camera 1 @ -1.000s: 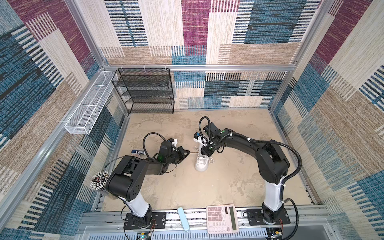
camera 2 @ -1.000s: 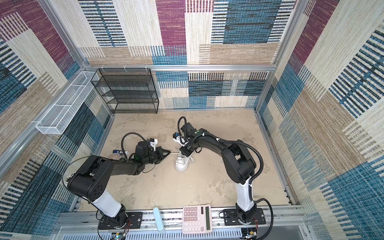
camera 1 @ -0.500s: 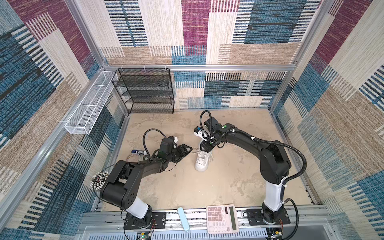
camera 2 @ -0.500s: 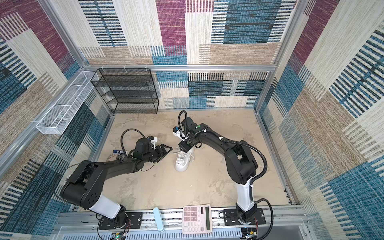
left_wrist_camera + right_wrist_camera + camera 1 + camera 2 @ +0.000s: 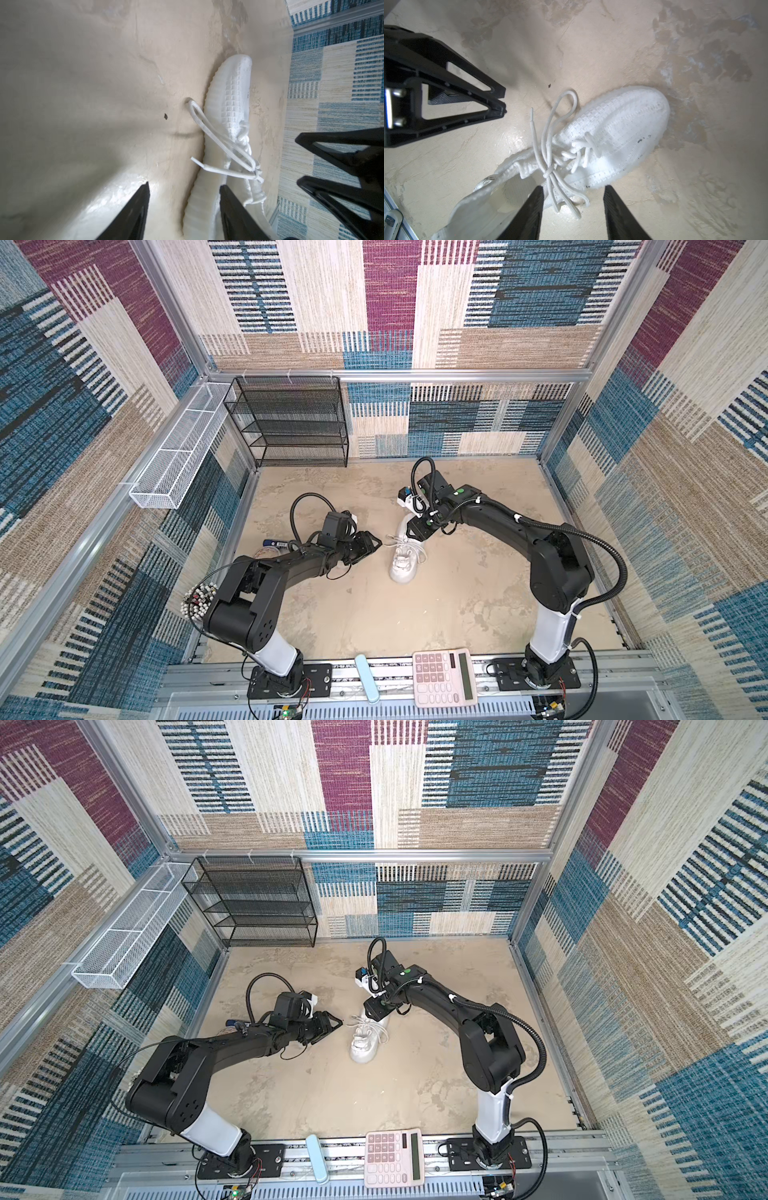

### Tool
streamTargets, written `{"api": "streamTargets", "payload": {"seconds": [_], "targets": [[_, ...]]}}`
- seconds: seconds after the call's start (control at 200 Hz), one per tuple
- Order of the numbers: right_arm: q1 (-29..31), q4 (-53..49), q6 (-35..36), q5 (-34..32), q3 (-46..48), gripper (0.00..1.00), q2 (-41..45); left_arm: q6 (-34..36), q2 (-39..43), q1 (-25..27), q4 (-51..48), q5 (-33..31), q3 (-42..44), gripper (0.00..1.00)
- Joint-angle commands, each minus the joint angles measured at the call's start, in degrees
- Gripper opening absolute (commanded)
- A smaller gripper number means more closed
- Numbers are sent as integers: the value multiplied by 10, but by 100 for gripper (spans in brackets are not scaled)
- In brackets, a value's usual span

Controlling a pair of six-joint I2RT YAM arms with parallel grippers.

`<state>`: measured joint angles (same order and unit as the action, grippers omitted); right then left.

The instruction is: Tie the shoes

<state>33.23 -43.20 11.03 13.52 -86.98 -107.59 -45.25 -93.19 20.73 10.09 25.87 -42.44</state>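
The white sneaker point(image 5: 404, 564) point(image 5: 365, 1042) point(image 5: 612, 137) point(image 5: 230, 97) lies upright on its sole near the middle of the counter point(image 5: 457, 605), toe toward the front rail and heel toward the back wall. Its laces point(image 5: 549, 172) point(image 5: 220, 143) are drawn into a knot over the tongue. One loop and a loose end trail off the side facing the left tool.

The left tool point(image 5: 376, 545) point(image 5: 337, 1022) point(image 5: 184, 186) point(image 5: 503, 99) sits low just beside that side of the sneaker. Its jaws are spread, with nothing between them. The right tool point(image 5: 409, 533) point(image 5: 371, 1013) point(image 5: 573, 188) point(image 5: 299, 160) hangs over the heel and collar, jaws also spread. Lace strands lie below the gap, unpinched.

A black mesh shelf rack point(image 5: 291, 423) stands against the back wall at the left corner. A white wire basket point(image 5: 183, 452) hangs on the left wall beside it.

A pink calculator point(image 5: 444, 676) and a light-blue case point(image 5: 366, 676) rest on the front rail, well apart from the sneaker. A cluster of white-tipped sticks point(image 5: 197, 601) sits at the left edge behind the left arm.

Bare counter stretches in front of the toe and off to the right wall.
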Motion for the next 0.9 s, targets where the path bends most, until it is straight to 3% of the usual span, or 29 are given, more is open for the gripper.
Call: {"api": "streamTargets", "payload": {"seconds": [0.0,0.235,0.371,0.611,0.891], "targets": [[-1,8,4,12,-1,47,3,-25,-17,1,45,21,-9,56],[-1,12,10,34,4,44,-2,-37,-57,18,61,21,-25,54],[0,13,23,33,10,42,-9,-58,-70,19,99,20,-19,46],[1,14,28,46,3,39,-21,-66,-71,22,118,18,-14,18],[2,16,27,48,7,39,-18,-72,-79,26,121,18,-12,29]]}}
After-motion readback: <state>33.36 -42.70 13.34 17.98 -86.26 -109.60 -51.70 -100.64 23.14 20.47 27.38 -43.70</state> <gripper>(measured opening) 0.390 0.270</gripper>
